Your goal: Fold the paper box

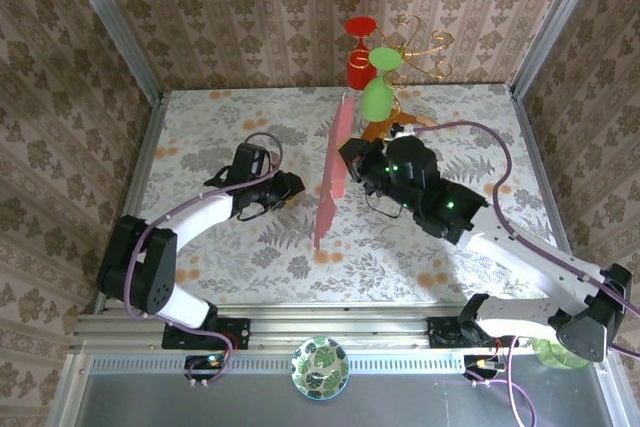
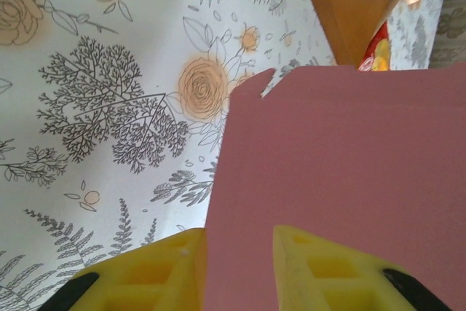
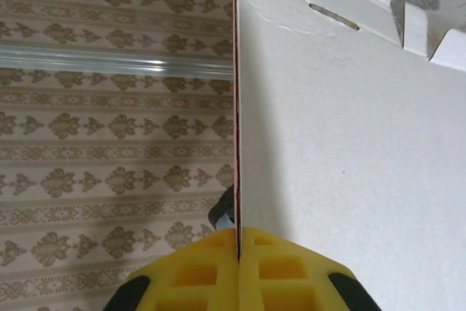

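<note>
The paper box [image 1: 336,162] is a flat pink sheet with a white inner side, held upright and edge-on near the middle of the table. My right gripper [image 1: 352,157] is shut on its edge. In the right wrist view the fingers [image 3: 238,231] pinch the thin sheet, and the white face [image 3: 342,143] with its slot and flaps spreads to the right. My left gripper [image 1: 290,187] is just left of the sheet. In the left wrist view its yellow fingertips [image 2: 239,232] stand apart, pointing at the pink face [image 2: 342,165], with nothing gripped between them.
A brown board [image 2: 357,5] and a small red-yellow packet [image 2: 375,52] lie beyond the sheet. A red cup [image 1: 360,67], green glasses [image 1: 377,97] and a gold wire stand [image 1: 420,47] are at the back. A patterned bowl [image 1: 320,367] sits below the front rail. Walls enclose the table.
</note>
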Motion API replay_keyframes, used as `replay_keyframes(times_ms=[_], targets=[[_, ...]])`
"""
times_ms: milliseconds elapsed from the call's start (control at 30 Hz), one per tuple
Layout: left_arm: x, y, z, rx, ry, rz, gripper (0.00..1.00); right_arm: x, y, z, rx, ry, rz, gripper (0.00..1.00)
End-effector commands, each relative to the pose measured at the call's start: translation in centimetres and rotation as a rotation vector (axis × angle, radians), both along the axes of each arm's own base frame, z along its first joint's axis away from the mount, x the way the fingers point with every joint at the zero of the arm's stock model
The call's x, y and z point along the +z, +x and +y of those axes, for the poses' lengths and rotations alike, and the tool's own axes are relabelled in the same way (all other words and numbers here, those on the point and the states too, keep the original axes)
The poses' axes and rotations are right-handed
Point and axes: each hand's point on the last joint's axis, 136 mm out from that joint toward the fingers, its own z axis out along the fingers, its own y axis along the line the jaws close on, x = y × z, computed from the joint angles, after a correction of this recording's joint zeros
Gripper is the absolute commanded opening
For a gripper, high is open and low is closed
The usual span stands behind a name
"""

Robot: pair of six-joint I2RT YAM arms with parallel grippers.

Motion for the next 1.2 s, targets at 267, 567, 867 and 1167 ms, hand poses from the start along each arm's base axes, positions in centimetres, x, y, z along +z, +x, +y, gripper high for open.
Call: replay_keyframes(times_ms=[267,567,867,1167], targets=[[7.5,-1.3,10.8,0.279,0.042,-0.095,0.38,-6.8,5.2,2.9,-0.275,0.063,0.022,0.00],[12.0,-5.2,12.3,0.195,0.123,-0.182,0.39,-12.5,7.9,6.4,-0.297,0.120,0.041,0.00],[12.7,-7.2,11.3,0.343,-0.053,-0.069,0.45,-13.6,7.6,7.2,-0.314,0.093,0.062,0.00],[12.4,-6.8,6.9,0.271,-0.068,-0.093,0.41,-14.5,6.9,6.1,-0.333,0.068,0.118,0.00]])
